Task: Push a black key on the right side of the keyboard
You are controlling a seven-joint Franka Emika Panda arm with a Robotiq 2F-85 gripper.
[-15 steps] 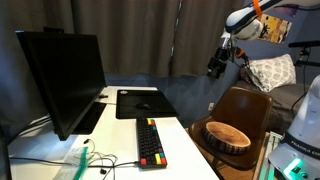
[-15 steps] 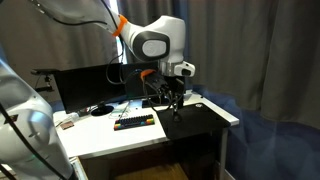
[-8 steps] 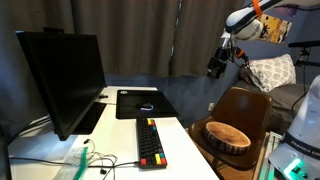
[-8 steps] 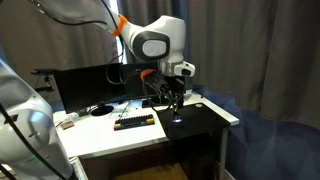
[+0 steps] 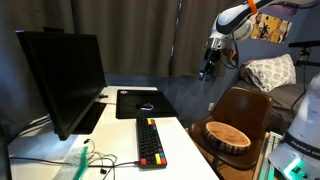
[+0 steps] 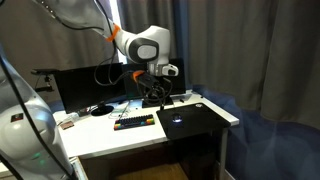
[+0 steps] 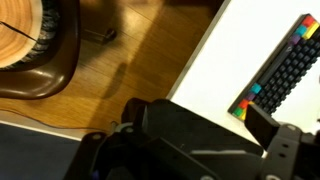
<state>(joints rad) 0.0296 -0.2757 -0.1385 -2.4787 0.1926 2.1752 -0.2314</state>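
Observation:
The slim black keyboard (image 5: 150, 142) with red-orange, yellow and green keys lies on the white desk in front of the monitor. It also shows in an exterior view (image 6: 133, 122) and at the upper right of the wrist view (image 7: 288, 68). My gripper (image 5: 207, 70) hangs high in the air, off to the side of the desk and well away from the keyboard. In an exterior view (image 6: 155, 97) it hovers behind the keyboard. In the wrist view its dark body (image 7: 190, 140) fills the bottom. The jaws are wide open.
A black monitor (image 5: 60, 80) stands at the desk's side. A flat black mouse mat (image 5: 138, 103) lies beyond the keyboard. A slice of log (image 5: 228, 135) rests on a brown chair (image 5: 250, 105) beside the desk. Cables (image 5: 95, 160) lie near the front edge.
My gripper has moved sideways and slightly down, from the chair's side toward the desk. The keyboard has not moved.

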